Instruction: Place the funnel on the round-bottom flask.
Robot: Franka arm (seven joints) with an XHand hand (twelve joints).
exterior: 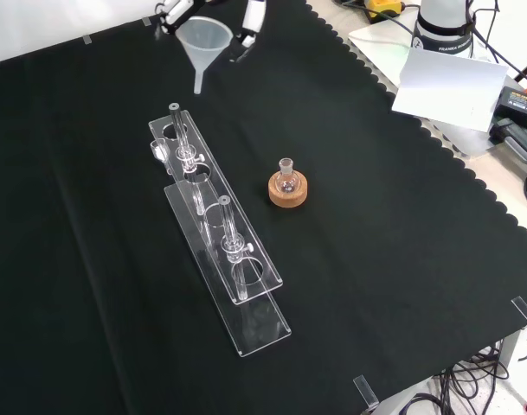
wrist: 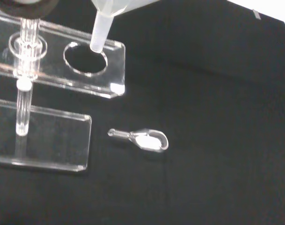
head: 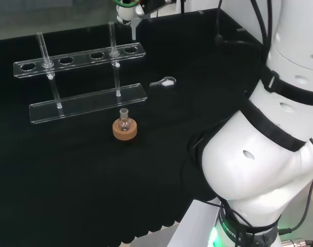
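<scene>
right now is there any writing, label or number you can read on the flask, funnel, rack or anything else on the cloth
No readable text in these views.
Round-bottom flask on its cork ring: no markings visible.
Funnel, held up by the hand: plain, no print.
Clear rack and the small glass scoop: no labels.
Arm base: a dark band with print too small to read.

A clear rack [exterior: 215, 233] stands on the black cloth [exterior: 375, 259], two upright tubes [exterior: 228, 226] in its holes. A small clear scoop [wrist: 143, 138] lies near the rack's end.
</scene>
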